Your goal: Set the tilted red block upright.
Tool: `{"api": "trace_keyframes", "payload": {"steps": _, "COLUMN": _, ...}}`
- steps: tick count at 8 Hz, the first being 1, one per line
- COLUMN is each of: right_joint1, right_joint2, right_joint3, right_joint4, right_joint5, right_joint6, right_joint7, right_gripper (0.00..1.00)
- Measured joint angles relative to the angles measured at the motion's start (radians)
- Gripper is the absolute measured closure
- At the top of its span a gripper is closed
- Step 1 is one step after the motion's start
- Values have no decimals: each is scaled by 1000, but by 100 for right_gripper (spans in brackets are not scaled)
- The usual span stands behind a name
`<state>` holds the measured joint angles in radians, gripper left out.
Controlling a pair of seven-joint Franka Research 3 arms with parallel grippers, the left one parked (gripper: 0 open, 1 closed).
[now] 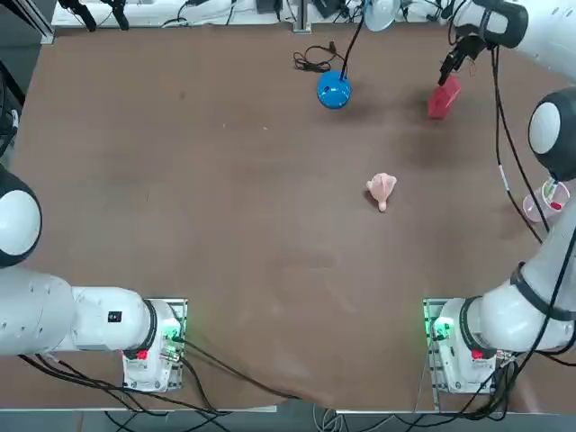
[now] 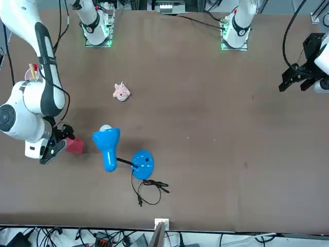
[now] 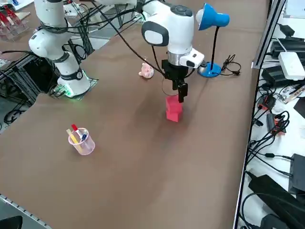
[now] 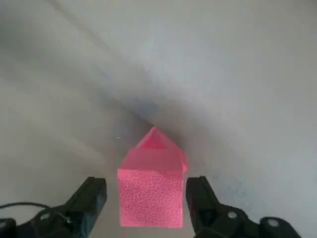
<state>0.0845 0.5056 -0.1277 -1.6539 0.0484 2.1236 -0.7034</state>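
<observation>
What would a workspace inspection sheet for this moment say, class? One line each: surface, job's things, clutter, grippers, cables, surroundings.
Surface: brown table, bare in the middle.
Job's things: red block near the far right corner, standing between the fingers.
Clutter: blue desk lamp, pale pink lumpy object, clear cup of pens.
Grippers: right gripper open, a finger on each side of the block, a gap showing at both.
Cables: lamp cord coiled by its base; arm cables at the near edge.
Surroundings: power strips and wires beside the table.
</observation>
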Motion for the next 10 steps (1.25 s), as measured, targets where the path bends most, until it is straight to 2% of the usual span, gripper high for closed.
{"api": "trace_keyframes", "payload": {"steps": 10, "right_joint1": 0, "right_joint2": 19, "right_joint3": -2, "right_joint4": -30, "right_joint5": -14, "right_joint6": 38, "right_joint7": 0, "right_gripper": 2}}
